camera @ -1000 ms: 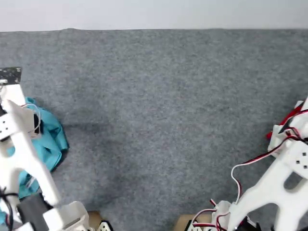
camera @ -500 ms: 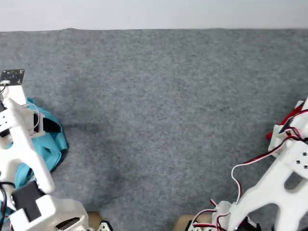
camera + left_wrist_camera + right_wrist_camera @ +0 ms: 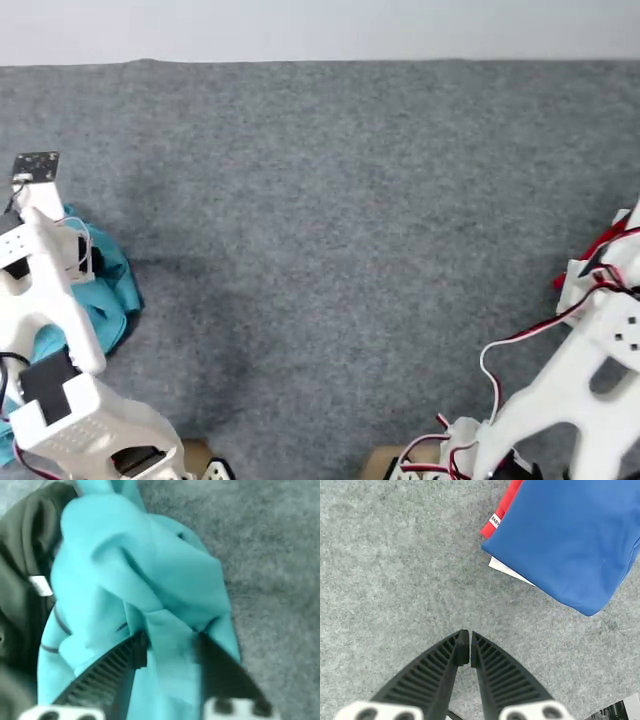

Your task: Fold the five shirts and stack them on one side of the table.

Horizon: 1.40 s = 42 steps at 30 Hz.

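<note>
A crumpled teal shirt (image 3: 117, 292) lies at the table's left edge, partly under my left arm (image 3: 40, 270). In the left wrist view the teal shirt (image 3: 140, 570) bulges up beside a dark shirt (image 3: 20, 580). My left gripper (image 3: 172, 647) is open and pressed down onto the teal cloth, a fold of it between the fingers. At the right edge a folded blue shirt (image 3: 570, 540) tops a stack with a white layer (image 3: 507, 570) and a red shirt (image 3: 497, 515) below. My right gripper (image 3: 470, 636) hovers shut over bare mat beside that stack.
A grey felt mat (image 3: 350, 200) covers the whole table up to the white wall at the back. A corner of the red shirt (image 3: 600, 248) peeks out behind my right arm (image 3: 580, 380). Red and white cables hang along that arm.
My left arm has shifted slightly to the right and settled lower over the teal shirt. The right arm has not moved.
</note>
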Tool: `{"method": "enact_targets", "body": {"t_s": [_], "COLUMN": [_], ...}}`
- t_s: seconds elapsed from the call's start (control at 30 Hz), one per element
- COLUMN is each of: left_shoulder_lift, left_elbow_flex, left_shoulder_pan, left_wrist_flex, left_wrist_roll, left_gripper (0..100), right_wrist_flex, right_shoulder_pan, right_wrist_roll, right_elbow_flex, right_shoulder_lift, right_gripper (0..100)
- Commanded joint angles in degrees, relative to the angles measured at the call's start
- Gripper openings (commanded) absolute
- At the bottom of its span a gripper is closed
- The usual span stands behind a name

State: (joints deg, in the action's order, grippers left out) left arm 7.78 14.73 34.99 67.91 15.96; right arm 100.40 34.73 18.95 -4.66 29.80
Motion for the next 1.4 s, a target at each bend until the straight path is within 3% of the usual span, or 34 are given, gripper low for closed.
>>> {"method": "enact_targets", "body": {"t_s": [0.0, 0.33, 0.5, 0.8, 1.07, 1.23, 1.37], "left_shoulder_lift": [-4.6, -22.4, -30.7, -33.5, -33.1, -27.7, -26.5], "left_elbow_flex": [-2.4, -2.5, -4.6, -10.9, -10.8, -10.8, -10.9], "left_shoulder_pan": [-3.0, -15.4, -26.7, -50.4, -67.0, -70.5, -70.2], "left_wrist_flex": [-0.4, 3.0, 2.7, -7.8, -17.0, -16.8, -16.0], "left_wrist_roll": [-0.5, -0.8, -0.9, -0.9, -0.5, -0.8, -1.3], "left_gripper": [1, 1, 1, 1, 1, 1, 9], "right_wrist_flex": [1.5, 1.5, 1.9, 2.2, 2.2, 2.2, 2.2], "right_shoulder_pan": [-0.7, -0.7, -0.6, -0.4, -0.4, -0.4, -0.7], "right_wrist_roll": [-0.3, -0.3, -0.3, -0.3, -0.4, -0.4, -0.3], "right_elbow_flex": [0.4, 0.4, 0.3, 0.3, -1.2, -5.8, -6.1], "right_shoulder_lift": [1.6, 1.7, 1.9, 2.1, 2.1, 2.2, 2.2], "right_gripper": [0.9, 0.9, 0.9, 0.9, 0.9, 0.9, 0.9]}}
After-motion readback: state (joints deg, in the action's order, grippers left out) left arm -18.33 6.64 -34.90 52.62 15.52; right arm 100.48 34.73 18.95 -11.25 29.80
